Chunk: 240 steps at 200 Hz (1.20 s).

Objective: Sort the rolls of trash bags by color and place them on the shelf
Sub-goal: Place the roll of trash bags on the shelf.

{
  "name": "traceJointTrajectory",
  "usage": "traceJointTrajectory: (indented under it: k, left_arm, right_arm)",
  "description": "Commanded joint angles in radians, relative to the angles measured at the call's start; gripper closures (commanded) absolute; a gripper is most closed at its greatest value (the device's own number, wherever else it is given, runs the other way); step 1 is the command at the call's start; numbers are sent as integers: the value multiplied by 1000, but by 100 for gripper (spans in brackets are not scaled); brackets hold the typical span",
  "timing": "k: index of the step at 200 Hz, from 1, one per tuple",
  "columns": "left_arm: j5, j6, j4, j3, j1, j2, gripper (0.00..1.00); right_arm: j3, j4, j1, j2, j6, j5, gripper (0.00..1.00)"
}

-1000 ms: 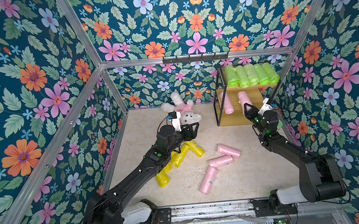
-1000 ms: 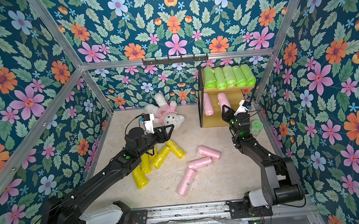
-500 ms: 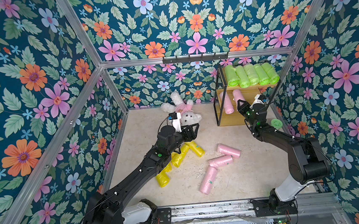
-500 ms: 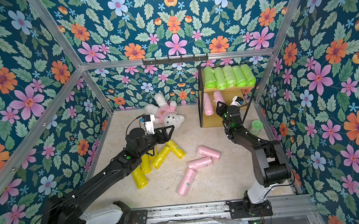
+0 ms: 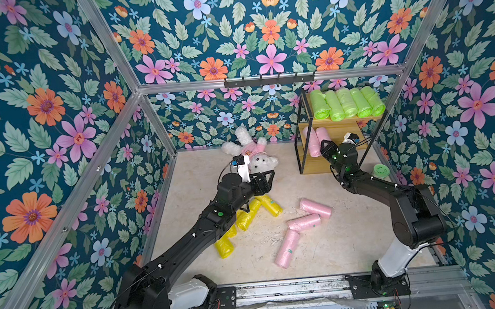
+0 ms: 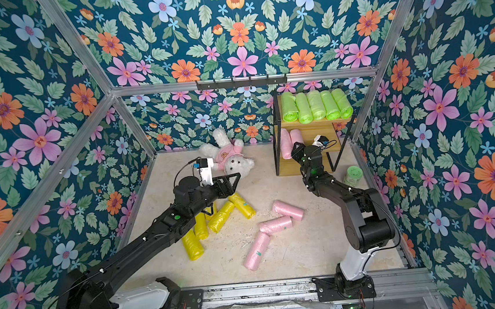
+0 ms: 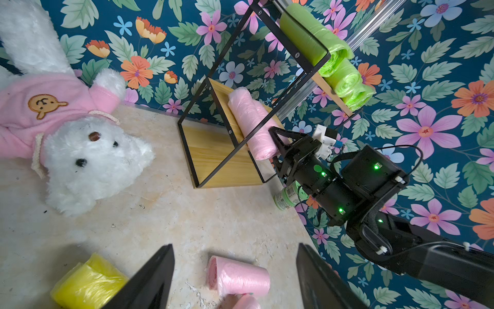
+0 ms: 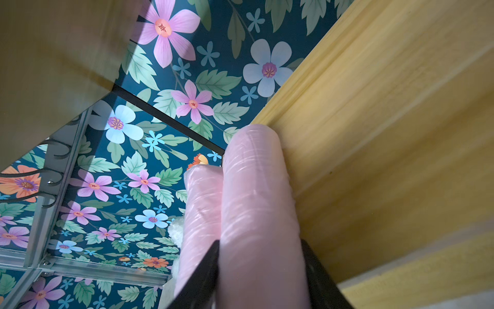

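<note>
Right jaws grip a pink roll [image 8: 254,200] on the shelf [image 8: 387,133], left jaws open; withdrawing could drag it off.

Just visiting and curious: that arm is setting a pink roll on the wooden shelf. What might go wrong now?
The right gripper straddles the soft pale pink plastic roll on the wooden shelf's middle board. One finger sits wedged against the neighbouring pink roll, so backing out might drag either roll off. The arm could also bump the small pale-green jar.
</note>
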Motion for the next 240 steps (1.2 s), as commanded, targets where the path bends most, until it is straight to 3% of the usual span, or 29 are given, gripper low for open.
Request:
traceJointTrajectory:
  k: [1,136,194,240]
  left_arm:
    - [8,-4,30,1,1,2,23]
    - [14,7,29,-23,1,-17,22]
    - [16,23,21,-22,1,-11,22]
    - [17,63,-13,-2,1,18,22]
  right_arm:
    - [16,24,2,5,8,13,51]
    - [-40,-25,-26,-113,-48,24,18]
    - [-149,-30,-32,-249,-100,-4,18]
    - [-281,-21,15,-373,-141,-64,38]
